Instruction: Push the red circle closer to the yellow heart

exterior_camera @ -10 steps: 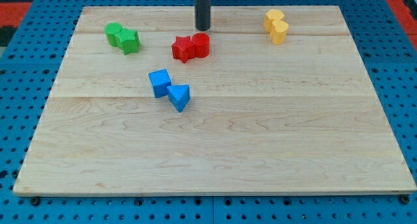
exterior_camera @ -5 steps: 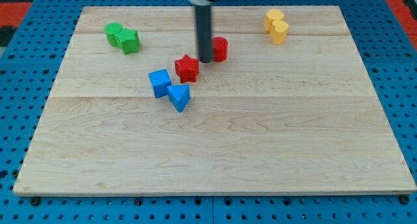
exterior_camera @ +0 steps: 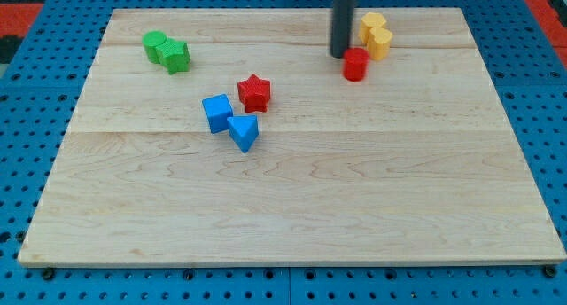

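no pincer, just a rod, holding nothing. my tip (exterior_camera: 341, 55) sits just left of the red circle (exterior_camera: 355, 64), near the table's top edge, just below-left of the yellow heart (exterior_camera: 381, 43).

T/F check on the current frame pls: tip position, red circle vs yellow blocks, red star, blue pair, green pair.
1. My tip sits just to the view's left of the red circle. True.
2. The red circle is touching the red star. False: they lie well apart, the star nearer the board's middle, beside the blue blocks.
3. The red circle lies close to the yellow blocks, just below and left of them. True.
4. The blue cube and blue triangle are at the view's bottom right corner. False: they sit left of centre, side by side.
5. The green blocks are near the view's top left. True.
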You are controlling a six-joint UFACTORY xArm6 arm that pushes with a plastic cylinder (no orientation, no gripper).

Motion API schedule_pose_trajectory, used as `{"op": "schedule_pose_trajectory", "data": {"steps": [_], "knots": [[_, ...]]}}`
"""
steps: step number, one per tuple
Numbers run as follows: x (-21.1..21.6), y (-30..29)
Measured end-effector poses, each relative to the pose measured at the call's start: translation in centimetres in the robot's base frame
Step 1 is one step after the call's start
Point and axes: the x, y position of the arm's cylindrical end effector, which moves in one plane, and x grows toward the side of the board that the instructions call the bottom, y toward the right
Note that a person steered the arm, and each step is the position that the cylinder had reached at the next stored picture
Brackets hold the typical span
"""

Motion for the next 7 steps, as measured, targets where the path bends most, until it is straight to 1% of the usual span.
{"op": "schedule_pose_trajectory", "data": {"steps": [1,2,3,4,5,6,7], "knots": [[1.6,2.0],[4.5,0.3],[7.4,0.8],[10.2,2.4],[13.0,-0.6],[18.1,6.1],[15.2,8.7]]}}
